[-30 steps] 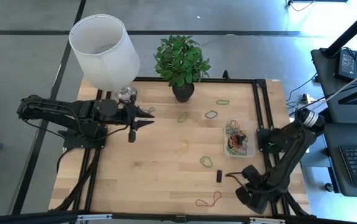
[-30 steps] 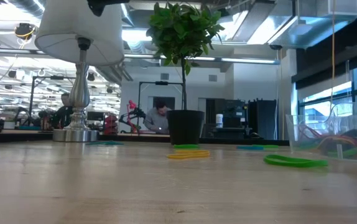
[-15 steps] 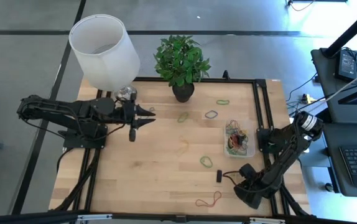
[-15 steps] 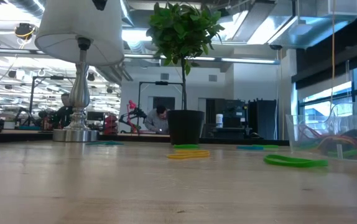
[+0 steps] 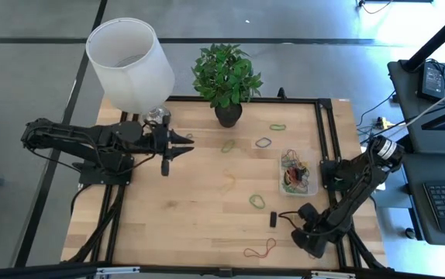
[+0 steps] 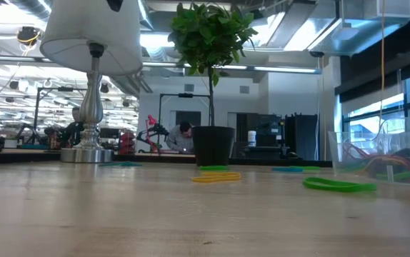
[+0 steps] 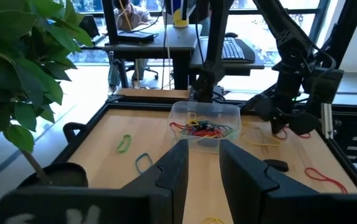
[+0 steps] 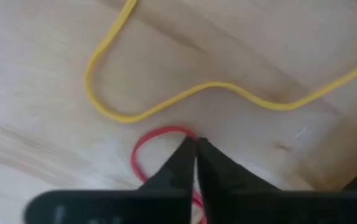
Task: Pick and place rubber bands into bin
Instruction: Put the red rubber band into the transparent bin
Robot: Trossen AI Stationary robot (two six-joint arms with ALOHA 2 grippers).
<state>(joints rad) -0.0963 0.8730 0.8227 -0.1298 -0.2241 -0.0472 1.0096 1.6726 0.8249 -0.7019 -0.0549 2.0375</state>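
Loose rubber bands lie on the wooden table: a green one [image 5: 257,201], a yellow one [image 5: 229,183], a red one [image 5: 260,249] and others farther back. The clear bin [image 5: 298,172] holds several bands at the right side. My right gripper [image 8: 196,144] points down near the table's near right corner [image 5: 313,235], shut on a small red rubber band [image 8: 142,154] beside a yellow band [image 8: 166,106]. My left gripper [image 7: 203,167] hovers open at the far left [image 5: 184,147], with nothing between its fingers. My right gripper pinches the red rubber band at one side of its loop [image 8: 188,134] between its two fingertips, from above, pointing down. The rest of the loop lies flat on the table beside the fingers.
A potted plant [image 5: 226,77] and a lamp with a white shade [image 5: 129,54] stand along the far edge. A small black block [image 5: 273,219] lies left of my right gripper. Black rails [image 5: 327,132] run along the table's sides.
My right gripper has gone down toward the table near the near right corner, the arm folding lower over it. The bands and the bin lie as before.
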